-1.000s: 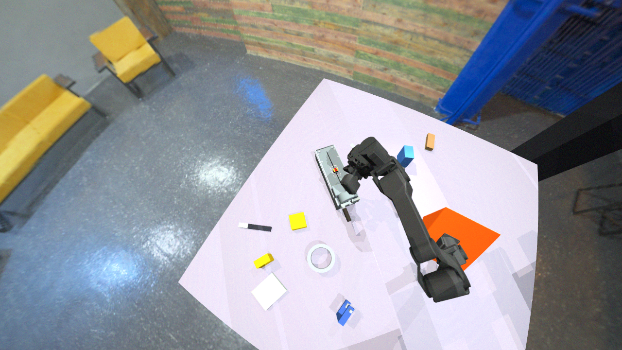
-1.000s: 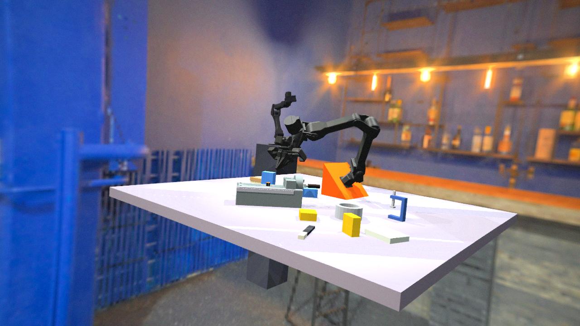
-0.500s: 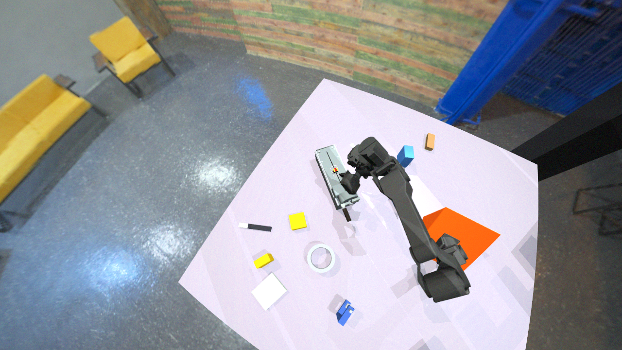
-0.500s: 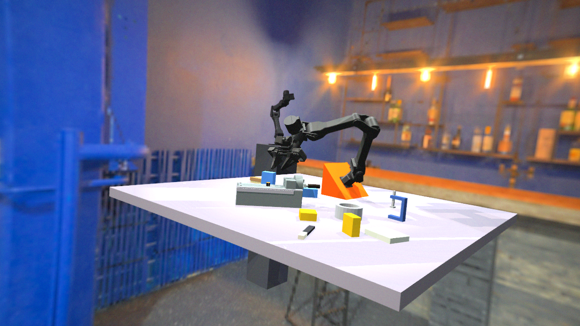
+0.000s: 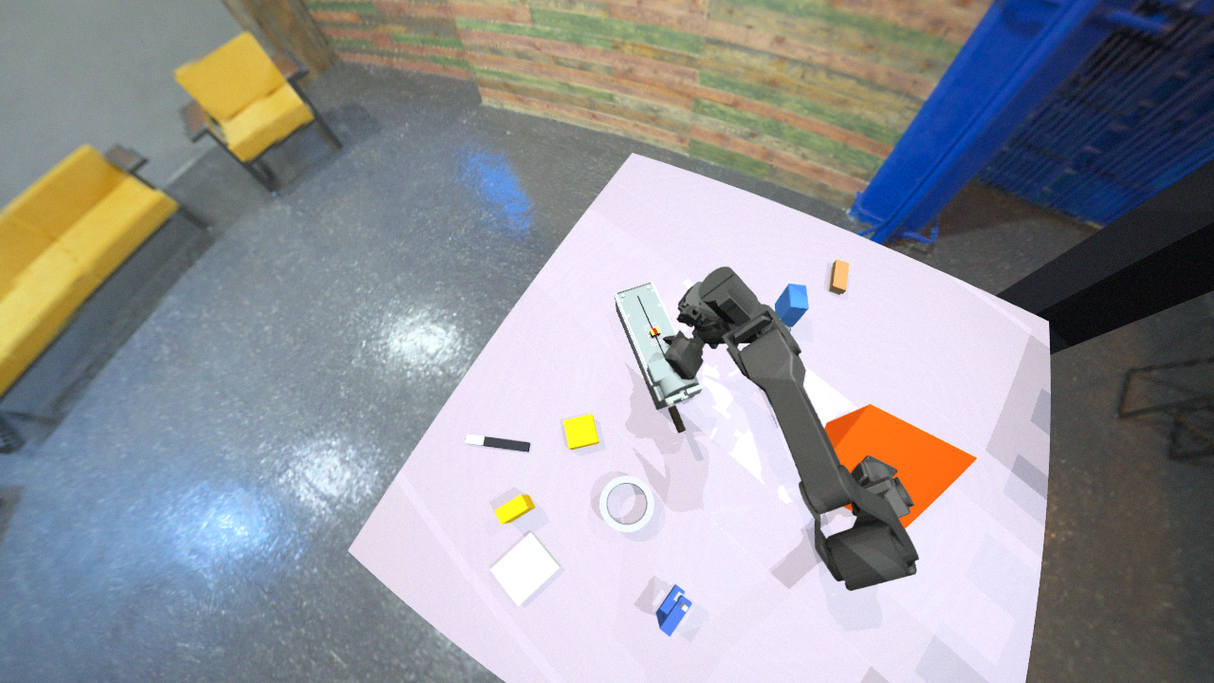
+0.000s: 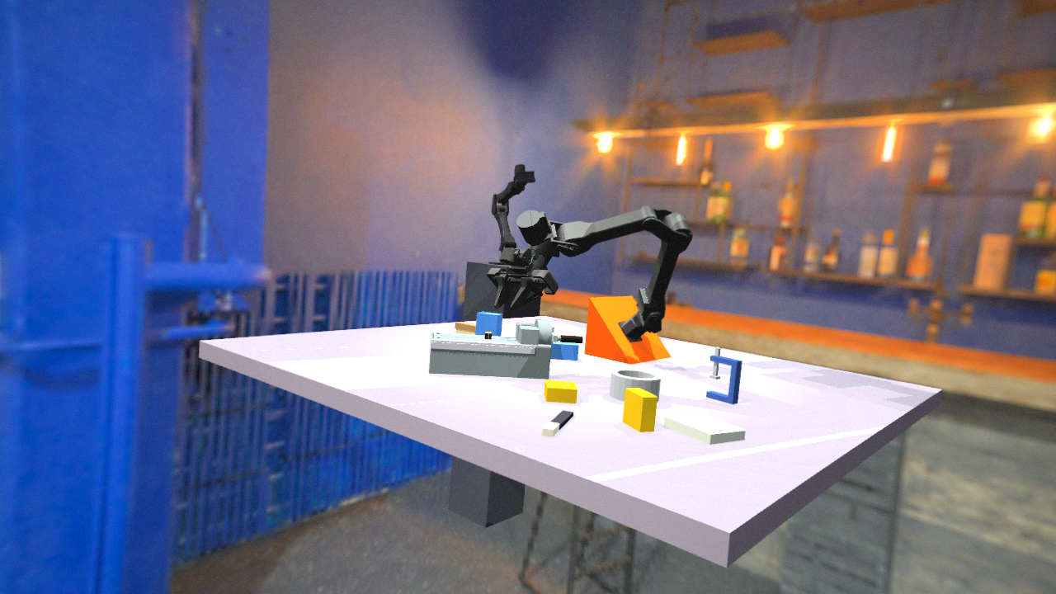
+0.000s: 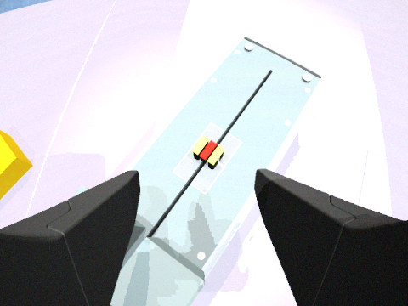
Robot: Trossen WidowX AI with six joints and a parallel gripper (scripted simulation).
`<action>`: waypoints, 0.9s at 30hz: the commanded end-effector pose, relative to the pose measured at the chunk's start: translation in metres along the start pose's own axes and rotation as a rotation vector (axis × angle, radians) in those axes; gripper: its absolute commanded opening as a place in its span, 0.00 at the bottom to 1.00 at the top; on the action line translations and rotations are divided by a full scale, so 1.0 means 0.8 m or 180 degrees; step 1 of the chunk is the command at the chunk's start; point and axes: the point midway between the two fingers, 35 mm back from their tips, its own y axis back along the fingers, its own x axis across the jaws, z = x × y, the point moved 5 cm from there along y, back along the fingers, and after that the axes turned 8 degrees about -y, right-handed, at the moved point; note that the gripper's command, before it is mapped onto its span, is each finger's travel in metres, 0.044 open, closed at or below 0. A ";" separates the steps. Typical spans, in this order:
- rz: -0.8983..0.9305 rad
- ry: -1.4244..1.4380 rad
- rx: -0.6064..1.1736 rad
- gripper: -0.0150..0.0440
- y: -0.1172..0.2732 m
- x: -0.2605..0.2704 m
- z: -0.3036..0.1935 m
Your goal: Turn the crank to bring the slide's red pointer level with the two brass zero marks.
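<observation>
The machine (image 5: 642,318) (image 6: 483,357) (image 7: 257,104) is a pale grey slab with a long black slot, lying on the table. Its red pointer (image 7: 207,151) (image 5: 654,330) sits between the two brass marks (image 7: 199,148) and looks level with them. A grey block (image 7: 166,289) caps the near end. The dark crank handle (image 5: 676,418) (image 6: 570,339) sticks out past that end. My gripper (image 7: 198,179) (image 5: 679,352) (image 6: 516,289) hangs above the near half of the slab. It is open and empty, clear of the handle.
A blue cube (image 5: 791,303) and a small orange block (image 5: 839,276) lie beyond the arm. An orange wedge (image 5: 899,458) stands by the arm's base. Nearer lie a yellow tile (image 5: 580,431), tape ring (image 5: 626,503), marker (image 5: 497,442), yellow block (image 5: 514,507), white tile (image 5: 524,568) and blue clamp (image 5: 672,609).
</observation>
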 end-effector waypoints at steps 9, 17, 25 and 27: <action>0.0000 0.0000 0.0000 0.25 0.000 0.000 0.000; 0.0003 -0.0001 0.0001 0.25 0.000 0.000 0.000; 0.0003 -0.0001 0.0001 0.25 0.000 0.000 0.000; 0.0003 -0.0001 0.0001 0.34 0.000 0.000 0.000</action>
